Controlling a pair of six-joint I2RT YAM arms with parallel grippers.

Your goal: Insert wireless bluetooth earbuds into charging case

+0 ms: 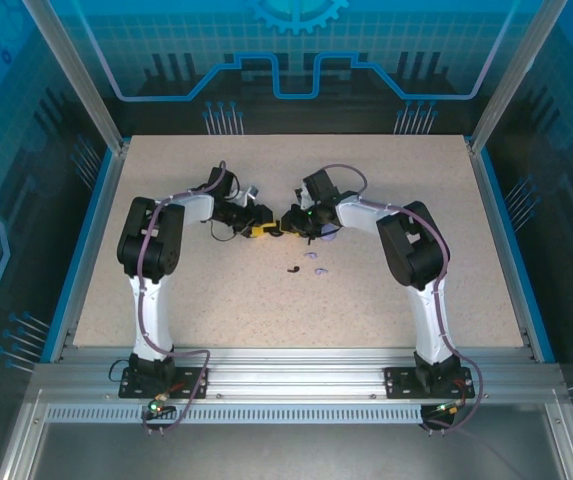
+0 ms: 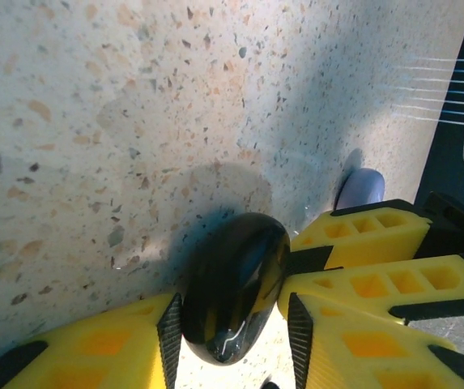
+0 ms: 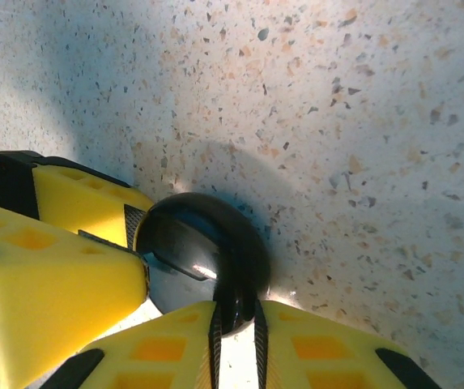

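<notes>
– At the middle of the table (image 1: 166,300), what do the two arms have?
– One glossy black case (image 2: 236,292), standing on edge. The left gripper (image 2: 232,328) clamps it across its width, with a pad against either side. The right gripper (image 3: 237,328) meets it from the opposite side, its fingers almost together, pinching the case's thin rim.
– And the earbuds?
– Loose on the table, just nearer the arm bases than the grippers: a black earbud (image 1: 294,268), with two lavender earbuds (image 1: 313,256) close beside it.
– Anything else?
– A lavender piece (image 2: 361,188) lies just past the right gripper's fingers. I cannot tell what it is.
</notes>
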